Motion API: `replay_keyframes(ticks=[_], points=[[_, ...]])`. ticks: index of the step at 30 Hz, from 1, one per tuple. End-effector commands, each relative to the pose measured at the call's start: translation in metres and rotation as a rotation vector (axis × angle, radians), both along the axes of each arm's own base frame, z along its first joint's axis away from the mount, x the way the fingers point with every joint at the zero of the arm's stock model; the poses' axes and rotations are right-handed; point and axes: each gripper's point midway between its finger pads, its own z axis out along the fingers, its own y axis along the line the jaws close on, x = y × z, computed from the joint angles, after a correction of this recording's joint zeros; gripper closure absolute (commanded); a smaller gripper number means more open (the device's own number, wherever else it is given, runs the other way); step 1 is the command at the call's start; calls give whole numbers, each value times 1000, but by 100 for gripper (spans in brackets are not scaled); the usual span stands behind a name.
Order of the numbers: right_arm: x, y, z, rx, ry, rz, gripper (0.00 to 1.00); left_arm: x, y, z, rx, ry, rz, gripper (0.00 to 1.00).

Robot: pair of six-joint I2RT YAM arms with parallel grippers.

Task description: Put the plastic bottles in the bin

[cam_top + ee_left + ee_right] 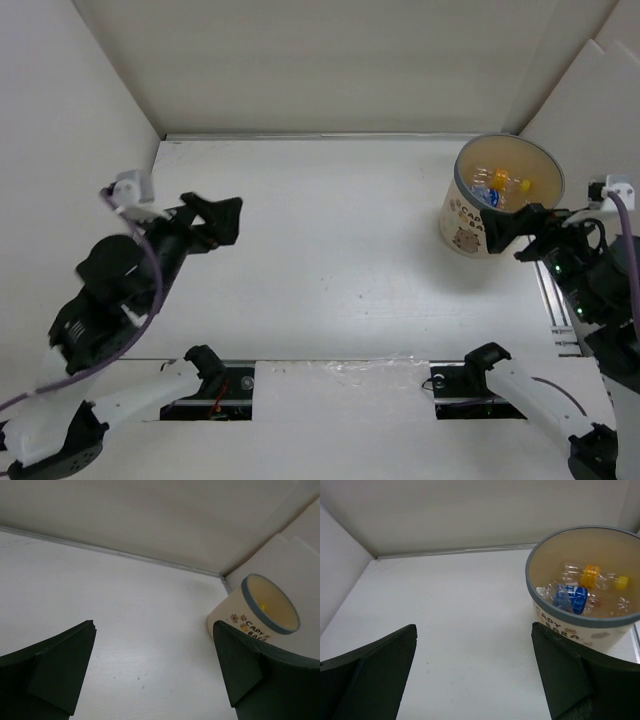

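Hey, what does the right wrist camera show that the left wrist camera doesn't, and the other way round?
Only the right wrist view looks down into the bin: the plastic bottles lie inside, one with a blue label, and an orange cap and a yellow cap show. Only the left wrist view shows the stepped white panels beyond the bin; of the contents it shows just a yellow speck. Both show the bin on the white table, the back wall, and an open, empty gripper: the right gripper and the left gripper.
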Motion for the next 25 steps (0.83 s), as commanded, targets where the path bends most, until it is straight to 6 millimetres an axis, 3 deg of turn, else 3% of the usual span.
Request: replay_keyframes(ticks=[1,2,5,13,25], points=[[-29,-25,0,-32,-13,-53,0,-23,19,-1,-14,-67,-32,0],[-34,-27,-1,-31,-16,-51,0,-35,32,2,-42,-94,-32,0],[-44,-34,-9,-28,-25,-64,0,-47,50,-6,-46,-98,-9,0],[-49,-37,-13,-29,-24,-64,0,-63,72,-3,-98,-136,18,0],[-49,-34,-16,-28,-24,-45,0,-44,57,-14,-60,-111,41,0]])
